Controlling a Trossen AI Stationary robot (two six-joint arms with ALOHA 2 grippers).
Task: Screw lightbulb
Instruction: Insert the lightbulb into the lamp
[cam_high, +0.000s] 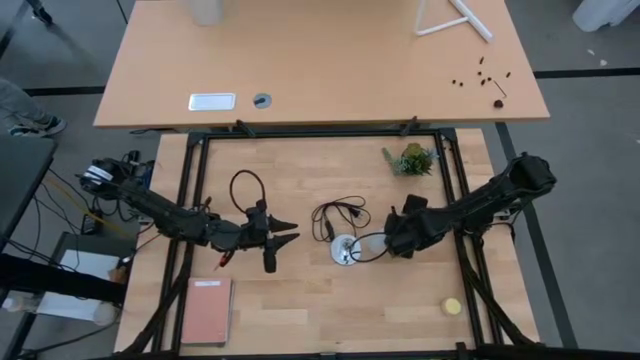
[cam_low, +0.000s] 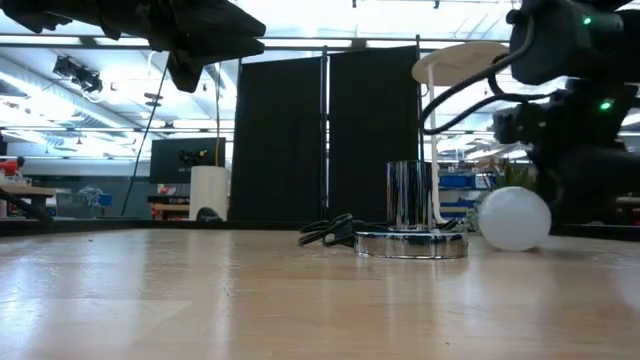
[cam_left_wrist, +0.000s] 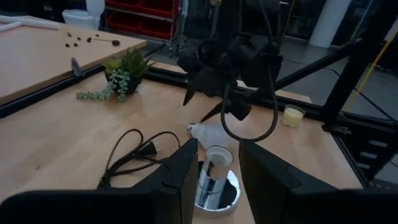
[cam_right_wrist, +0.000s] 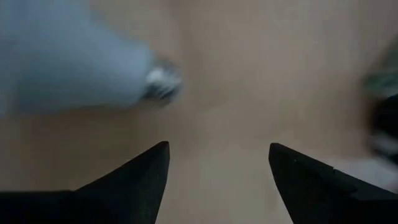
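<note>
- A small white pear-shaped lightbulb (cam_low: 514, 219) with a greyish screw end lies on its side on the light wooden table (cam_high: 300, 305), just beside the round silver socket base (cam_low: 411, 243) with its upright chrome tube.
- The bulb is not in the socket; the socket's tube stands empty, so judging by this the screwing has not begun. The bulb must be picked up, stood over the tube and turned in.
- The right gripper (cam_right_wrist: 217, 168) hangs low over the table close to the bulb, its two dark fingers spread apart and holding nothing; the bulb's screw end lies just ahead of them and off to one side.
- The left gripper (cam_left_wrist: 219, 165) hovers above the table facing the socket, its fingers part-way apart and empty, the socket tube showing between them.
- A black power cord (cam_high: 337, 215) loops on the table beside the socket, between the two arms; it could snag a low move.
- A small green potted plant (cam_high: 411, 159) stands near the far edge, a pale yellow candle (cam_high: 452, 306) near the right front, a pink notebook (cam_high: 205, 311) at the left front. All are well apart from the socket, leaving open room around it.
</note>
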